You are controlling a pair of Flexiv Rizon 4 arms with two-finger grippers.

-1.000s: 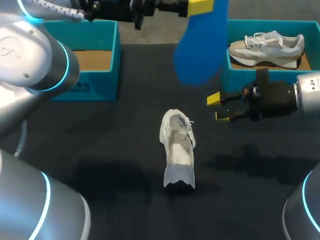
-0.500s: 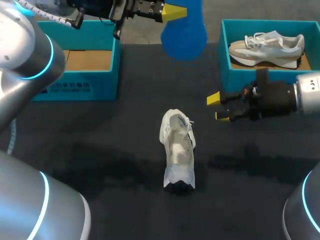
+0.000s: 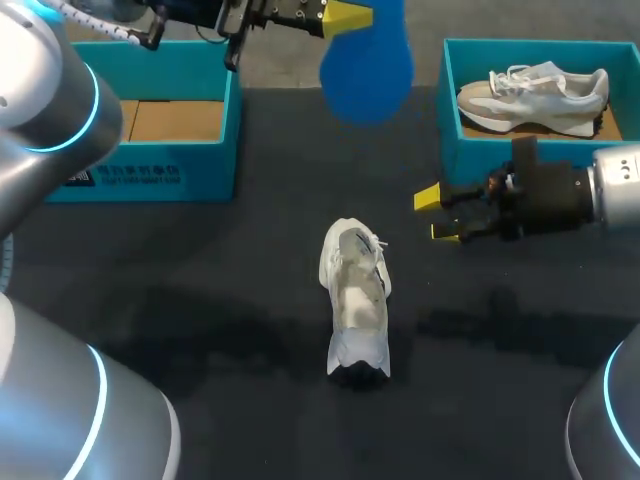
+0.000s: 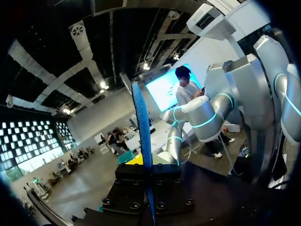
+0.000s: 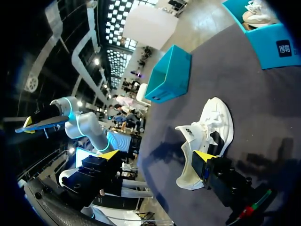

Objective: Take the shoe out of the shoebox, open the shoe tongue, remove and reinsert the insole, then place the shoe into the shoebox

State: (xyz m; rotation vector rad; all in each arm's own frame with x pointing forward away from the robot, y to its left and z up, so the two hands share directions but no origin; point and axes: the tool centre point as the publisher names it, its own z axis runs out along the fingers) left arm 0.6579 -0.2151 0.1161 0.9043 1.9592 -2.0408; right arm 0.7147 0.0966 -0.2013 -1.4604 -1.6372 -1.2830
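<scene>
left gripper (image 3: 345, 17) clamped on blue insole (image 3: 368, 60), right gripper (image 3: 437, 215) fingers parted and empty, beside white shoe (image 3: 355, 295), white print on shoebox (image 3: 150, 175) unreadable

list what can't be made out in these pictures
blue foam insole: upper end cut off by head view's edge; left wrist view shows only its edge.
left gripper: far finger hidden behind the insole, head view.
white mesh shoe: inside of the toe hidden, head view.
left teal cardboard shoebox: one end behind my left arm, head view.
</scene>
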